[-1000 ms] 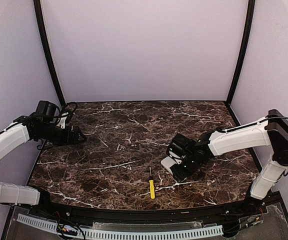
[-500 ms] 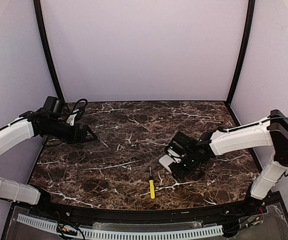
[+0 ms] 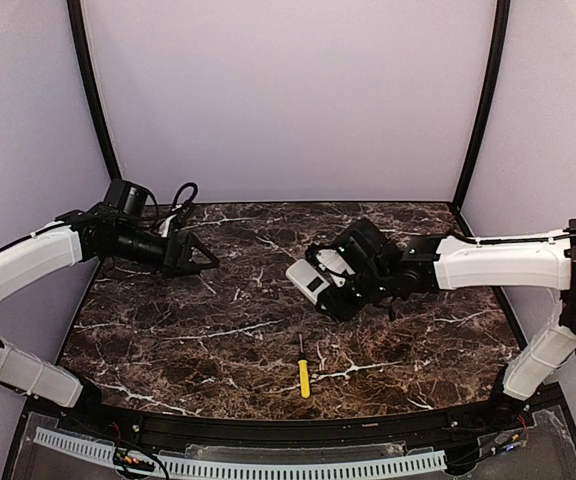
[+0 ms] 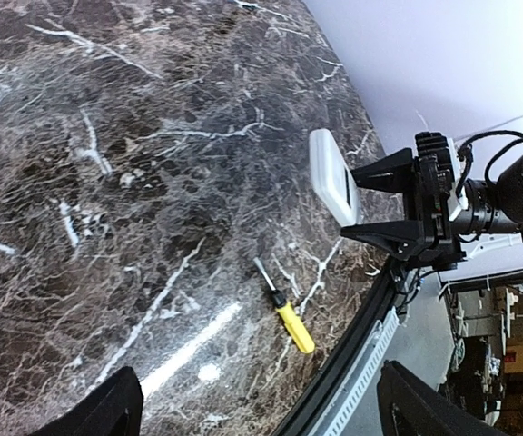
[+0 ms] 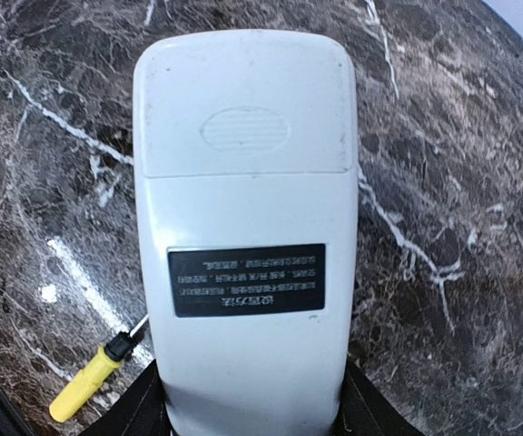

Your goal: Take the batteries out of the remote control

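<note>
Over the marble table (image 3: 218, 350), right gripper (image 4: 370, 204) — jaws pinching the remote control (image 5: 243, 236); left gripper (image 3: 200, 255) — jaws spread wide.

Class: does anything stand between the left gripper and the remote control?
Nothing visible does. Only open air separates the left gripper from the remote control, which the right gripper holds. The screwdriver lies nearer the front edge, off that line.

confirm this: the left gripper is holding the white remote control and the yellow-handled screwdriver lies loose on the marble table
Wrong arm. The right gripper holds the remote control, as the right wrist view shows; the left gripper is open and empty. The yellow-handled screwdriver does lie loose on the marble table.
</note>
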Robot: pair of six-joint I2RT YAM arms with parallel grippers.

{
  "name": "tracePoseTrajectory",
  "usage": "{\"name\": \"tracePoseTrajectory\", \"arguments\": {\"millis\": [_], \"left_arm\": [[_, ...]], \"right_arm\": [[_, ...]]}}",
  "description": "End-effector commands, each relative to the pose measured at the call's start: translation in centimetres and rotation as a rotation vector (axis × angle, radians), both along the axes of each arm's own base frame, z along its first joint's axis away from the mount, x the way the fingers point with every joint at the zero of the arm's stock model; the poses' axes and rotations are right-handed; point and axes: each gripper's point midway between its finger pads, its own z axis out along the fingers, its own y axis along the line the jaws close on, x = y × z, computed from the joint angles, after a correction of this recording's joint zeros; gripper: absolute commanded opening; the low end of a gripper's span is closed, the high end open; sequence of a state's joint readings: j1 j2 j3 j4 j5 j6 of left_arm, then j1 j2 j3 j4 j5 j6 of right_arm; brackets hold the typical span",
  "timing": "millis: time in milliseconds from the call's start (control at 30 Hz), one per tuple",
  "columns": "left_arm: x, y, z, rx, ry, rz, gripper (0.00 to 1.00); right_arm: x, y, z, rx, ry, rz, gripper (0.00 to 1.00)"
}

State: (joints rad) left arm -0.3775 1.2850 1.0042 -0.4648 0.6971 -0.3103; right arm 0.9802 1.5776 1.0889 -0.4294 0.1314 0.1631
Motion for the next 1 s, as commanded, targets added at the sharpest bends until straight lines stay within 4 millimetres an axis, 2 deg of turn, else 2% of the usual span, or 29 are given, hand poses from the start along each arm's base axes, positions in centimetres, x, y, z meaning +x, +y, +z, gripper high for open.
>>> {"name": "tracePoseTrajectory", "arguments": {"millis": [0,233,367,533,700,967], "left_arm": [[-0.8,-2.6,2.1,-0.084,-0.003,-0.106,0.90],[-1.9,-6.4,2.8,-0.112,0.021,-0.225,0.90],[-1.5,-8.0,3.3,-0.133,0.034,-0.238,0.90],[-0.4,-9.2,3.5,-0.158,0.057,-0.226,0.90],[-0.1,-10.5,3.3,-0.178,0.075,-0.243,0.89],[0.8,-11.8,2.9,-0.199,0.099,-0.223,0.81]], "right_arm": [[1.2,3.1,5.4,0.130,-0.147,0.104,0.42],[1.1,4.9,8.3,0.180,-0.209,0.212,0.42],[0.9,5.2,9.3,0.194,-0.239,0.251,0.42],[0.5,5.6,10.2,0.207,-0.273,0.304,0.42],[-0.4,6.2,11.0,0.230,-0.285,0.361,0.42],[-0.6,6.8,11.6,0.228,-0.323,0.400,0.43]]}}
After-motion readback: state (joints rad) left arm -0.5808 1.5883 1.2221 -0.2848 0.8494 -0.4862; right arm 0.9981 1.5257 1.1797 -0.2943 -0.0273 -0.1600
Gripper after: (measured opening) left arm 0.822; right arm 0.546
